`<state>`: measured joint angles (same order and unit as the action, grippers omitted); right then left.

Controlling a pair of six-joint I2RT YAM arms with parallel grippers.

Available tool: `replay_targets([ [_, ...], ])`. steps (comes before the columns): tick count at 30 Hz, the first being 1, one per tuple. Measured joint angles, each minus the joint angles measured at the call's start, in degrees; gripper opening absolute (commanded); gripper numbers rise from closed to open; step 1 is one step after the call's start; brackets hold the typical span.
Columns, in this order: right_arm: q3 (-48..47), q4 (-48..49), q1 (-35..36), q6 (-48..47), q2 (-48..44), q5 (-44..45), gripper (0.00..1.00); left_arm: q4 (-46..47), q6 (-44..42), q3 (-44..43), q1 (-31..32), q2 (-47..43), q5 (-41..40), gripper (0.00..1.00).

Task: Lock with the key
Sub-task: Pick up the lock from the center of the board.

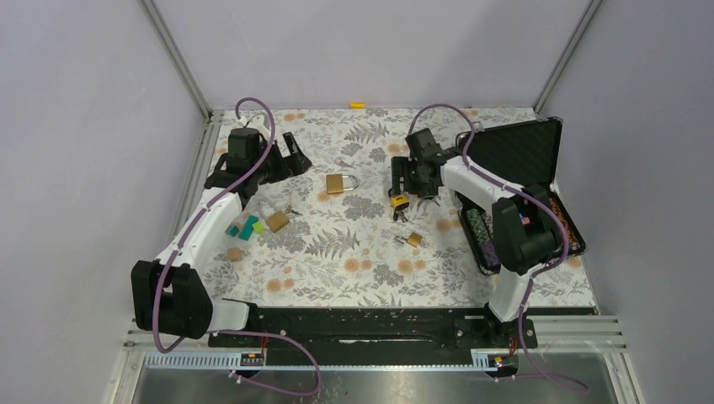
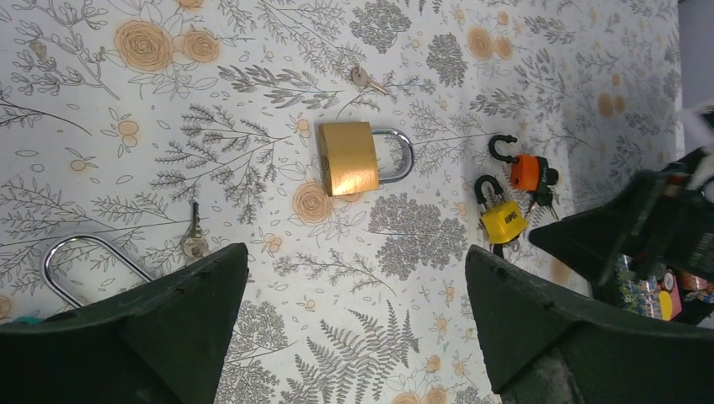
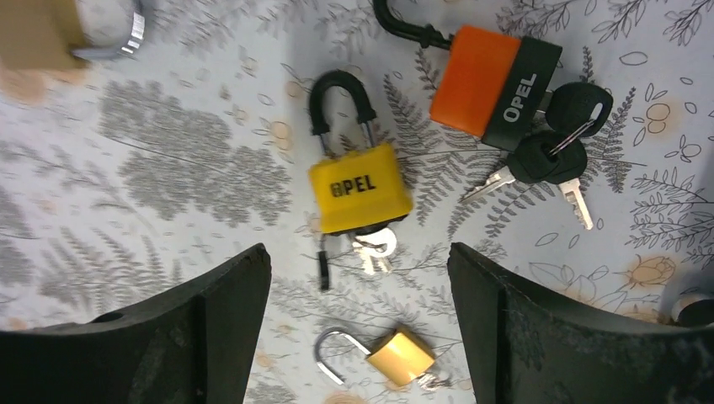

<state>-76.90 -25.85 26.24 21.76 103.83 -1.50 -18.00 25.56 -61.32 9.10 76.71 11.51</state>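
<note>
Right fingers (image 3: 168, 337): spread wide, gripping nothing, hanging above the floral table (image 3: 194, 168). Nearest, inside the gap between them: a small brass padlock (image 3: 402, 355) lying flat, shackle swung out. Just past the fingertips, centred on the gap: the yellow padlock (image 3: 360, 192), flat on the table, black shackle pointing away from the fingers. A small bunch of keys (image 3: 376, 248) sits at its base, on the side facing the fingers. Whether a key is seated in the keyhole, cannot tell. Farther out, on the side of the finger at the view's right: an orange padlock (image 3: 492, 80), tilted, with black-headed keys (image 3: 547, 156) touching its black end. Farthest, beyond the other finger, at the frame corner: the edge of a large brass padlock (image 3: 34, 34). Left fingers (image 2: 151, 328): also spread to full width, nothing held. Close to the finger at the view's left: a loose key (image 2: 194, 240) and a steel shackle (image 2: 84, 257), its body hidden behind that finger. Beyond the gap, roughly centred and well apart from both tips: the large brass padlock again, flat, shackle apparently seated at both ends. Past it, a second loose key (image 2: 368, 80). From above, the large brass padlock lies between the two sets of fingers. An opened black case (image 1: 522, 168) stands on the outer side of the right fingers.
</note>
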Motion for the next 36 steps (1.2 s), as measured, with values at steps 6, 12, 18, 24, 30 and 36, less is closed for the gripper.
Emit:
replay_targets([
  [6, -1.7, -3.9, 0.1, -7.4, 6.8, 0.6, 0.84, -0.4, 0.8, 1.0, 0.0, -1.9, 2.1, 0.99],
  [12, -6.8, -5.8, 1.3, -10.6, 12.2, 1.0, 0.83, -0.4, 1.2, 1.0, 0.0, -2.0, 3.8, 0.99],
  [18, -11.9, -7.0, 3.2, -12.3, 15.6, 3.7, 0.77, -0.5, 1.2, 1.5, 0.0, -2.1, 4.5, 0.99],
  [24, -15.9, -9.6, 5.2, -14.4, 18.6, 7.1, 0.70, -0.6, 1.2, 1.6, 0.0, -2.1, 4.8, 0.99],
  [30, -18.3, -12.7, 5.8, -16.1, 20.9, 10.1, 0.42, -0.6, 1.2, 1.6, 0.0, -2.1, 5.2, 0.99],
  [36, -18.9, -14.6, 5.8, -14.5, 21.0, 9.9, 0.37, 1.3, 1.2, 2.8, 0.0, -2.5, 7.5, 0.99],
])
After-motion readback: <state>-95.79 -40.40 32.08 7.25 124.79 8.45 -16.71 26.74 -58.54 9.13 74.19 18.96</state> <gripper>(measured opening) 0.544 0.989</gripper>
